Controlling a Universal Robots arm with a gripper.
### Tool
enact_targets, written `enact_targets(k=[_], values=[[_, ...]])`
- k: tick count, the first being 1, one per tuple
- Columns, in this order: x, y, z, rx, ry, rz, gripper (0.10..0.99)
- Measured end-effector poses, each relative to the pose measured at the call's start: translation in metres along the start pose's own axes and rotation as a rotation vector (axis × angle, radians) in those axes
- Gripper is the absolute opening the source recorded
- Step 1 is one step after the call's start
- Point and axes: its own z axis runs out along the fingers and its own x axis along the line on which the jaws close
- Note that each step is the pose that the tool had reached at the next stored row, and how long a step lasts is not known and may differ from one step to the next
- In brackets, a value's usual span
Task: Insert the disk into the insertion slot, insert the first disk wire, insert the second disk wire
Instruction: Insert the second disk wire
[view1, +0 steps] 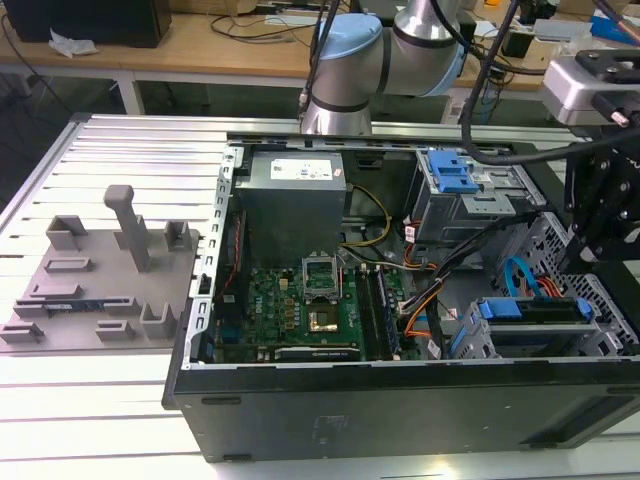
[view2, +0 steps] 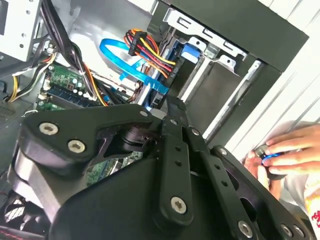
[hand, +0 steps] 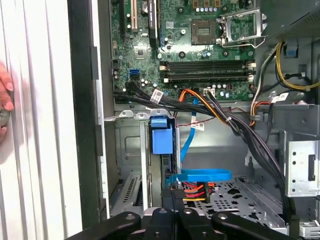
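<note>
Already the disk (view1: 530, 312) sits inside the insertion slot (view1: 480, 340) in the exterior view, its blue carrier flush with the cage mouth. The hand (view1: 582, 248) hangs just above the slot, near a looped blue data cable (view1: 520, 275), all within the open computer case (view1: 400, 400) on the bench (view1: 100, 400).

In the second wrist view the hand (view2: 170, 107) reaches toward the slot beside a power connector (view2: 142, 47) with red, yellow and black wires; a person's hand (view2: 287, 155) rests outside the case.

In the first wrist view the hand (hand: 172, 200) is just beside that connector, below the disk's blue tab. It is clenched.

Seemingly the first-wire step is in hand. It calls for the plug squared to the disk's port and pushed straight, without snagging the data cable.
</note>
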Motion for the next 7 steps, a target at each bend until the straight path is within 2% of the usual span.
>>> enact_targets(k=[7], values=[[-0.0003,0.0,-0.0001,0.0,0.0002,0.0,0.106]])
